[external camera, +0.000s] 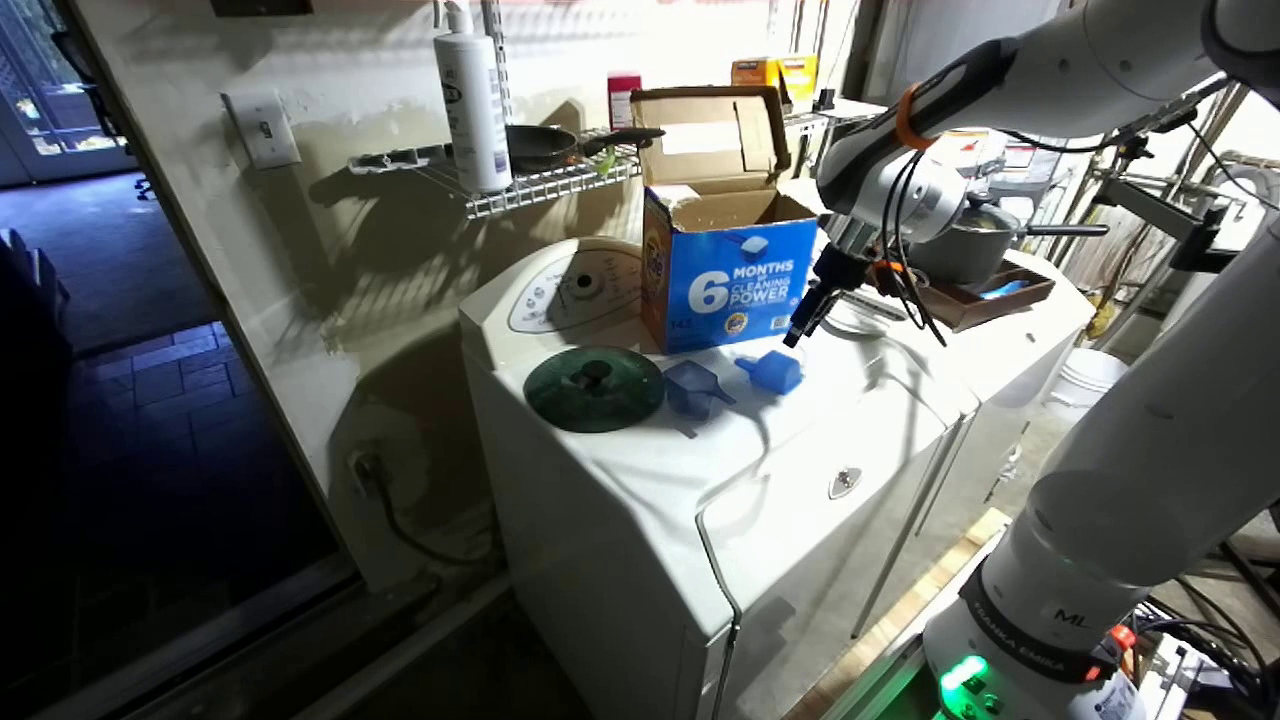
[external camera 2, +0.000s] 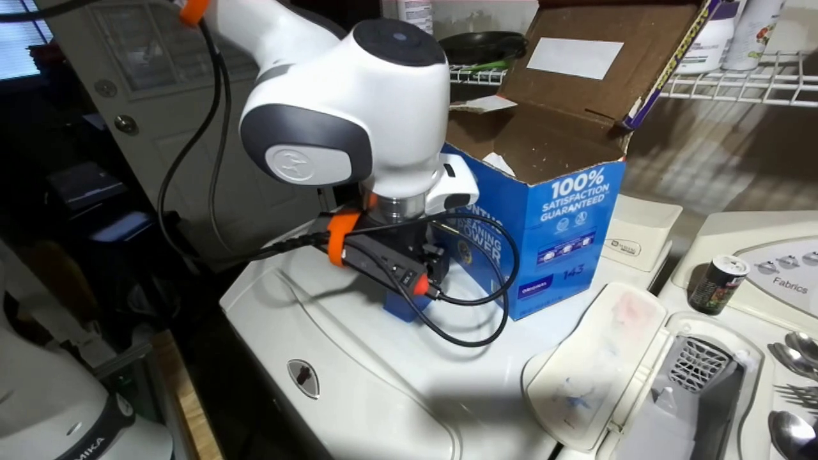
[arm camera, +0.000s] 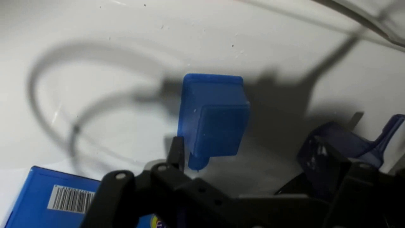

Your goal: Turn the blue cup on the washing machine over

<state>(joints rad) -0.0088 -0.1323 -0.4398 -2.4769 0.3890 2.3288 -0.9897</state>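
The blue cup point(arm camera: 217, 122) rests, apparently mouth-down, on the washing machine point(external camera: 610, 520) below the gripper point(external camera: 797, 333), whose jaws stand wide apart and hold nothing; grasping and turning probably remain undone.

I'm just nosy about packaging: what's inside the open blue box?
Brown cardboard walls and a white piece show inside the blue box. The box itself hides its bottom, so anything lying there can't be seen.
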